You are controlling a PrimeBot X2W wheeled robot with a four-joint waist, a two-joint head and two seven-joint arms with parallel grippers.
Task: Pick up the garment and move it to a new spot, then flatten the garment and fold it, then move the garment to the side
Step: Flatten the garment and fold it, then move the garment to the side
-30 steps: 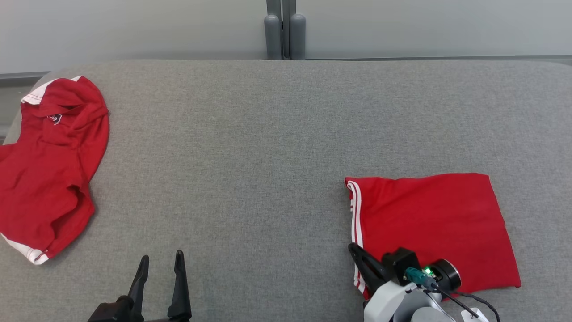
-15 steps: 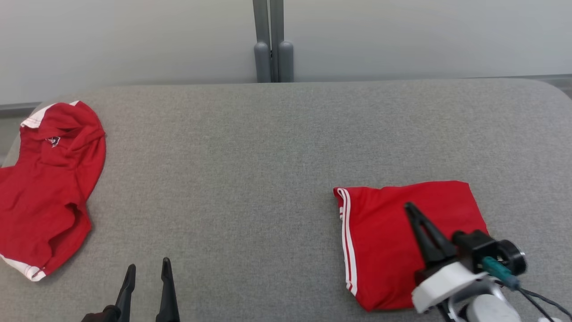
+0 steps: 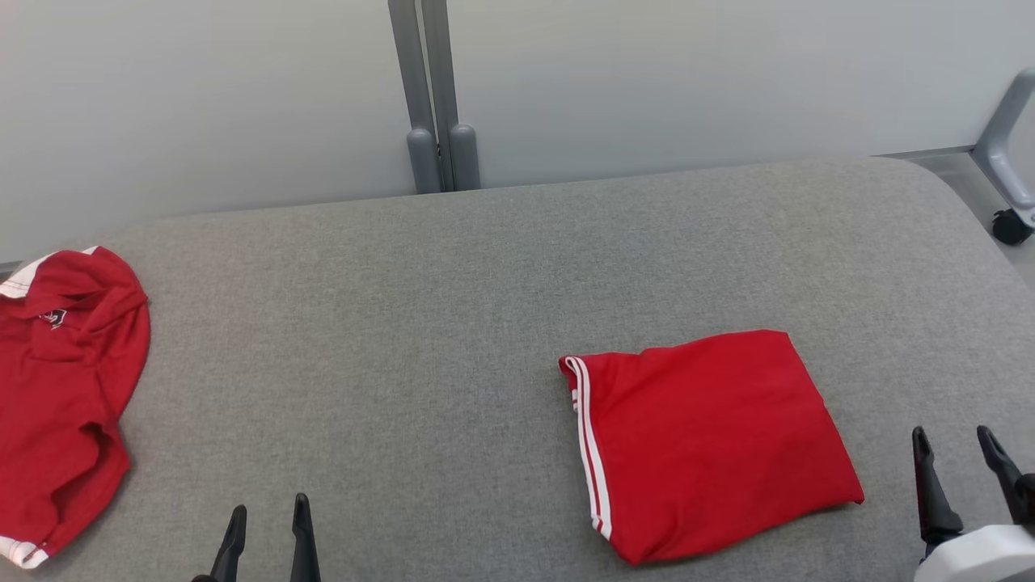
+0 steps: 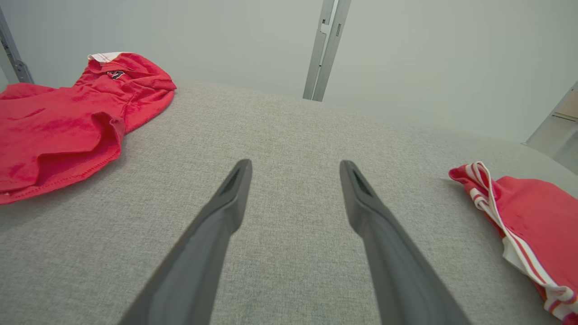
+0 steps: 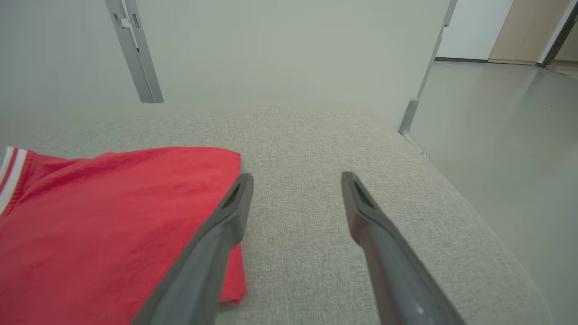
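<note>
The garment (image 3: 703,440) is red with white stripes along its left edge and lies folded flat on the right half of the grey padded table (image 3: 453,323). My right gripper (image 3: 952,440) stands open just right of it, above the table's near right corner, holding nothing. In the right wrist view the garment (image 5: 113,212) lies to the left, its corner under the left finger of my right gripper (image 5: 296,178). My left gripper (image 3: 268,517) is open and empty at the near edge. From the left wrist, the left gripper (image 4: 294,167) points over bare fabric, the garment (image 4: 537,216) far right.
A second red garment (image 3: 57,396) with white trim lies crumpled at the table's left end, also seen as that crumpled garment (image 4: 67,117) from the left wrist. A grey post (image 3: 437,121) stands behind the table. A wheeled frame leg (image 3: 1011,218) and floor (image 5: 496,135) lie past the right edge.
My right gripper has opened, let go of the garment and moved from over it to its right side. The head camera has shifted, so the whole picture sits differently.
</note>
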